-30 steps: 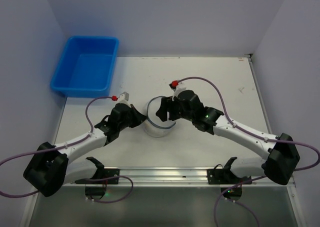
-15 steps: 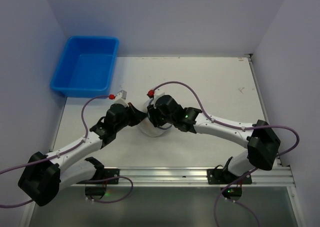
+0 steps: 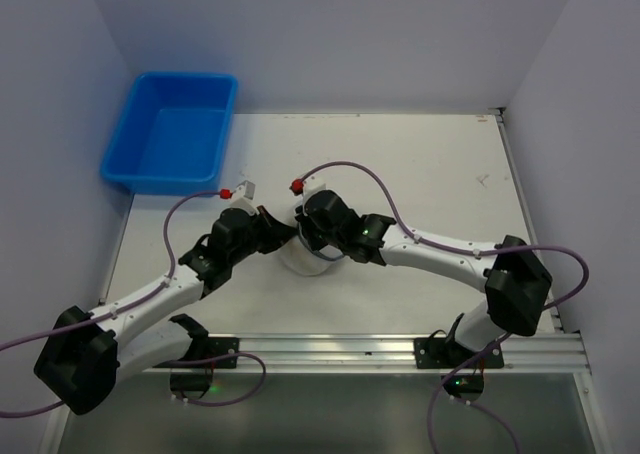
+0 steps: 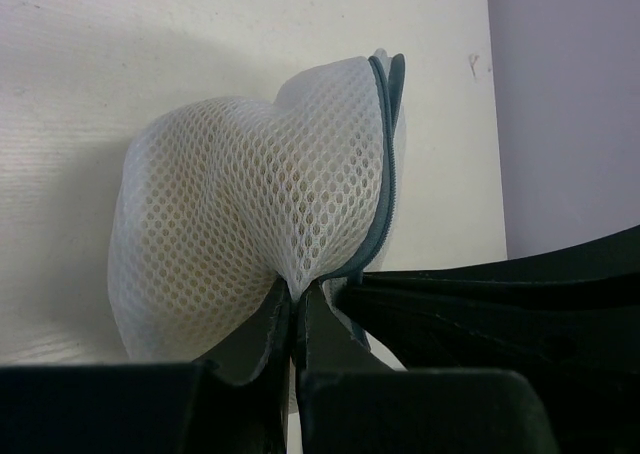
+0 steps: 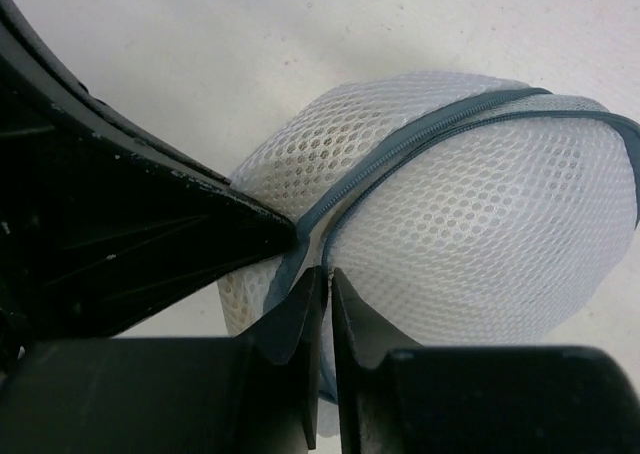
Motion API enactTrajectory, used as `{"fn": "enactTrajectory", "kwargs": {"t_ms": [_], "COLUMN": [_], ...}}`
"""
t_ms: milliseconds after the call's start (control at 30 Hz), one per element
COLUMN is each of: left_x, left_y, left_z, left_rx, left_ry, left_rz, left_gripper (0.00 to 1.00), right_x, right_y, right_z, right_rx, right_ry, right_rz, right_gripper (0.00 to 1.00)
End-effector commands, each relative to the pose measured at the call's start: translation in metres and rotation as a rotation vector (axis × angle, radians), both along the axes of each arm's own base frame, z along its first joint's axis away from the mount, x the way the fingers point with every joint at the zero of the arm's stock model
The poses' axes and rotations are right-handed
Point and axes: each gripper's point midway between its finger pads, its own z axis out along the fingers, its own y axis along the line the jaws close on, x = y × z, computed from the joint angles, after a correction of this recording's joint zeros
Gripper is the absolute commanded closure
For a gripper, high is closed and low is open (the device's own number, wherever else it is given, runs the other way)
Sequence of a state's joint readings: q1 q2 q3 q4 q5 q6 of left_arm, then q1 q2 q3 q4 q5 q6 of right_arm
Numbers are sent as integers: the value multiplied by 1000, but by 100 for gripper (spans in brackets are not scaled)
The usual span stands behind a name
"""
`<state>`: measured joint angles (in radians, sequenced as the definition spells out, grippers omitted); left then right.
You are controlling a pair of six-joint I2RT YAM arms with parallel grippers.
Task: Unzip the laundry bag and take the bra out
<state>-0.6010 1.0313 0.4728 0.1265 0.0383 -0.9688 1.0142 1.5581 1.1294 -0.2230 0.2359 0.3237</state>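
the laundry bag (image 3: 305,258) is sitting near the middle of the table (image 3: 430,164), between the two wrists and well apart from the blue tub (image 3: 170,134) at the far left corner. the left gripper (image 4: 297,299) is pinching a fold of white mesh just beside the dark zip (image 4: 386,189), fingers pressed together on the fabric. the right gripper (image 5: 325,279) is nipping the bag from the opposite side at the zip line, fingers nearly touching; whether a pull tab is lying between them cannot be told.
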Motion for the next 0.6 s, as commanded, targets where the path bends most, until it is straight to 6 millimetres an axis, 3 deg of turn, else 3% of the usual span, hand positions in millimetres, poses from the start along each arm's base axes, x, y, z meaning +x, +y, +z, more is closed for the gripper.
{"fn": "enactTrajectory", "kwargs": {"t_ms": [0, 67, 133, 233, 300, 433, 467, 533, 567], "left_x": [2, 1, 2, 0, -4, -6, -7, -11, -13], "left_y": [-7, -6, -2, 4, 7, 14, 15, 15, 16], "left_z": [22, 19, 15, 9, 1, -9, -11, -18, -22], "left_rx": [-61, -53, -35, -12, -2, 14, 13, 13, 13], "left_ry": [-61, -57, -52, -51, -37, -32, -29, -16, -9], "left_rz": [-15, -13, 1, 20, 20, 44, 43, 39, 35], "left_gripper": [100, 100, 100, 100, 100, 100, 100, 100, 100], "right_x": [11, 13, 12, 15, 20, 15, 9, 1, -7], "right_y": [8, 4, -8, -46, -85, -160, -176, -202, -211], "right_z": [19, 21, 22, 39, 50, 35, 16, 7, -7], "right_rx": [38, 39, 32, 42, 80, 125, 105, 136, 115], "right_ry": [-46, -53, -57, -115, -126, -56, -27, 17, 48], "right_rz": [-33, -57, -96, -194, -308, -513, -551, -646, -674], "right_gripper": [91, 100, 100, 100, 100, 100, 96, 86, 71]}}
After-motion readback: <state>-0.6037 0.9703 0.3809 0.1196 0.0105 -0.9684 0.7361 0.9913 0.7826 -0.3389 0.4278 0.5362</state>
